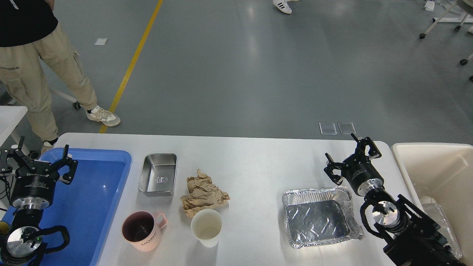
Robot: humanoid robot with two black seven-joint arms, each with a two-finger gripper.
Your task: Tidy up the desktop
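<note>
Near edge: pink mug point(141, 231), paper cup point(206, 227), foil tray point(319, 218) on the desktop point(255, 162).
Left gripper point(38, 158): spread wide, empty, over the blue tray point(111, 192).
Right gripper point(351, 155): splayed, empty, above the desktop's far right corner.

The left arm rises from the lower left corner of the frame, its silver-ringed wrist pointing straight up the picture. The left claw point(38, 159) sits at the left edge, fingers spread wide apart and holding nothing. The right arm enters from the lower right corner and slants up and to the left. The right claw point(351, 158) lies in the right half, fingers likewise spread wide and gripping nothing.
</note>
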